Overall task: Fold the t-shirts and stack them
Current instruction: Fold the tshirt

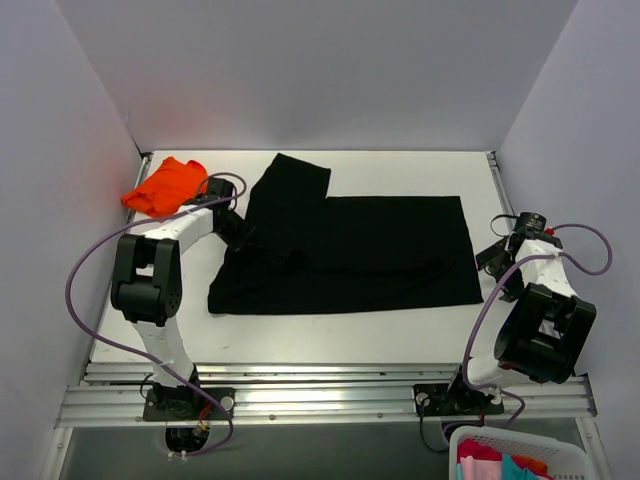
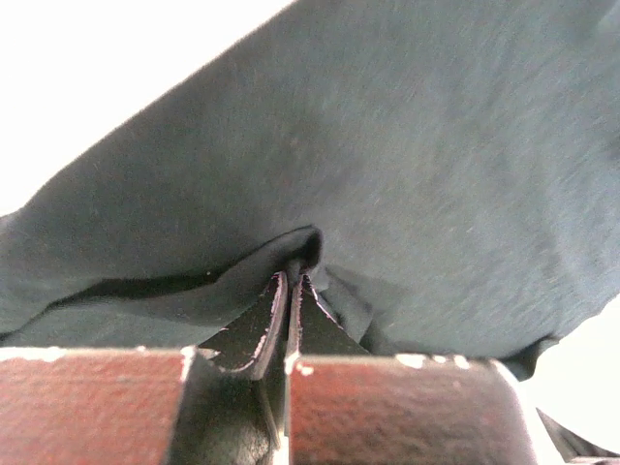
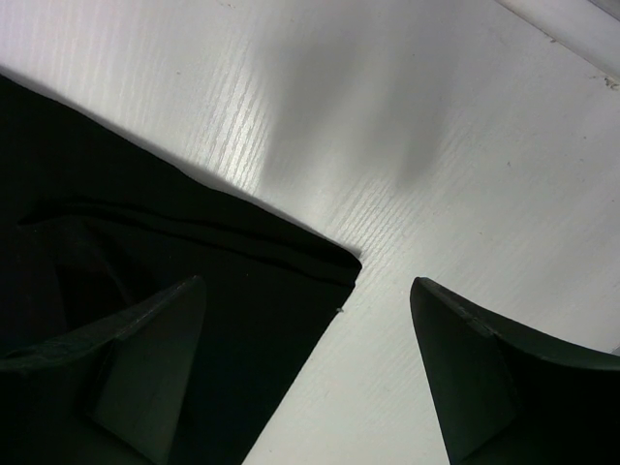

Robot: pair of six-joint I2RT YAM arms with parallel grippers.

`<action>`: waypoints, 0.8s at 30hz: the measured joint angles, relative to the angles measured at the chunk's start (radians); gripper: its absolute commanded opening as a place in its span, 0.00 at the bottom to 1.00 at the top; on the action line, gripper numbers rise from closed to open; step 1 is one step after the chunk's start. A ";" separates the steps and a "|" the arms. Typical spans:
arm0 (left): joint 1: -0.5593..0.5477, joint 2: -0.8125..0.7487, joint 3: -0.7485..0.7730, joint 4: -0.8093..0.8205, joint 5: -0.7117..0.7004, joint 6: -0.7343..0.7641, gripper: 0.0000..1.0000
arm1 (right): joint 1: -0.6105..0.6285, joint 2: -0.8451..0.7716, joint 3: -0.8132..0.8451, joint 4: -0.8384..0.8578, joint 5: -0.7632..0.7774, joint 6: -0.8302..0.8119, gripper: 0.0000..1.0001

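Pinch on the left looks solid: the left pincer [image 2: 294, 283] is closed tight on a small ridge of the black t-shirt [image 2: 407, 174], fingertips meeting with cloth bunched between them, at the shirt's left end. The right pincer [image 3: 308, 283] is spread wide and holding nothing. It hangs just over the shirt's near right corner [image 3: 339, 263], with one finger above cloth and the other above bare table [image 3: 455, 145]. My guess is the step in hand is a short tug to spread the shirt's left end. For a fold across the shirt, I'd bring the right side straight down and close it on that corner first, so both ends lift together; otherwise the cloth probably drags and skews. Bite a bit inside the hem, not on the very tip, or it may slip out. The shirt itself lies spread flat across the middle of the table, one sleeve [image 1: 290, 178] poking toward the back. The orange t-shirt [image 1: 165, 186] sits bunched in the back left corner, just beside the left arm and apart from the black one. Room-wise, there are bare strips of table along the back and front, but the side walls [image 1: 55, 180] are close on both sides, so sweep inward, not out.
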 measured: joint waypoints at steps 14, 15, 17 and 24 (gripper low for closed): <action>0.047 0.066 0.174 -0.031 -0.018 -0.045 0.76 | 0.000 0.008 0.000 0.000 -0.010 -0.004 0.82; 0.047 0.072 0.178 -0.033 -0.017 -0.051 0.80 | 0.000 0.011 0.000 0.001 -0.011 -0.004 0.82; 0.048 0.087 0.184 -0.034 -0.014 -0.058 0.83 | 0.000 0.015 0.000 0.000 -0.014 -0.003 0.83; 0.071 0.100 0.227 -0.043 -0.001 -0.036 0.84 | 0.001 0.018 0.035 -0.024 -0.014 0.001 0.85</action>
